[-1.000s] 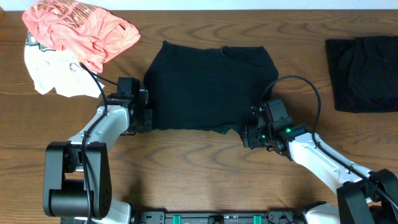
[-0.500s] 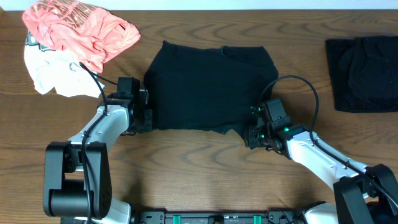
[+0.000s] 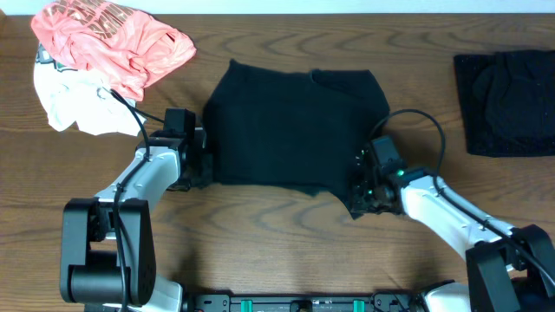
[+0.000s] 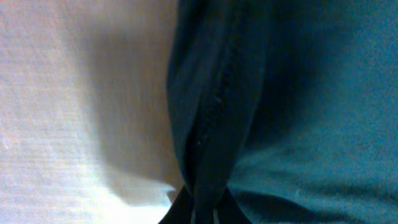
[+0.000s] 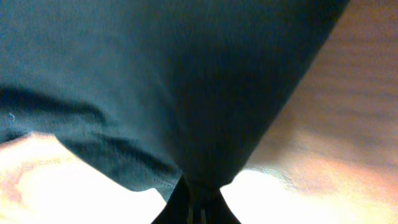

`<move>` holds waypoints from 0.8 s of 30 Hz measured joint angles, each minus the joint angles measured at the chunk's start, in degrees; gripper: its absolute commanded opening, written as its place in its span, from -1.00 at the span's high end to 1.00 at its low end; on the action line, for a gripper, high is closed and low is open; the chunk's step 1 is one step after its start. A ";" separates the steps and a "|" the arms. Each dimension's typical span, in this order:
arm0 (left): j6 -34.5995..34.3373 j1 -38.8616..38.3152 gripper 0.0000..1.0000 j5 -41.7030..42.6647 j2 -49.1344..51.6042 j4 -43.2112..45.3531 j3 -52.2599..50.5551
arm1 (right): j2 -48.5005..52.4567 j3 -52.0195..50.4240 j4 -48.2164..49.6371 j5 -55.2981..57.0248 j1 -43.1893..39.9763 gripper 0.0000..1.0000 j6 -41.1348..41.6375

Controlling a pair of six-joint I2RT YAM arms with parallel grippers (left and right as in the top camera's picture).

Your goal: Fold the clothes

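Black garment pinched by two pairs of fingers.

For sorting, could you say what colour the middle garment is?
The garment is plain black; clearest overhead.

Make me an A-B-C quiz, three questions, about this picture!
1. Where is the pink shirt? A. far left corner of the table B. right edge C. between the arms
2. What colour is the garment in the middle? A. white B. black C. pink
3. The left gripper's jaws are: A. wide open B. shut on the middle garment C. holding the pink shirt
Answers: 1 A, it lies at the overhead view's top left; 2 B, plainly black; 3 B, the left wrist view shows its seam pinched.
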 measured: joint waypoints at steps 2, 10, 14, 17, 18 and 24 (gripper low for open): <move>-0.04 0.00 0.88 0.17 -0.52 -1.75 -0.04 | 0.02 2.97 -5.57 0.09 -1.60 0.97 -0.57; -0.44 0.00 0.88 0.70 -10.05 -6.36 -0.11 | 0.02 19.67 -22.67 -0.17 -7.58 0.97 -6.05; -0.46 0.00 0.88 1.49 -17.05 -8.04 -0.11 | 0.00 21.64 -26.73 -0.20 -8.76 0.97 -7.80; -0.61 -0.02 0.88 1.75 -21.57 -9.16 -0.11 | 0.00 21.64 -29.62 -0.39 -8.96 0.97 -8.39; -0.66 0.00 0.88 1.88 -22.80 -9.53 -0.11 | 0.00 21.64 -30.27 -0.44 -8.96 0.98 -8.50; -1.31 -0.02 0.88 2.36 -27.61 -12.46 -0.11 | 0.00 21.64 -34.64 -0.68 -8.98 0.97 -9.03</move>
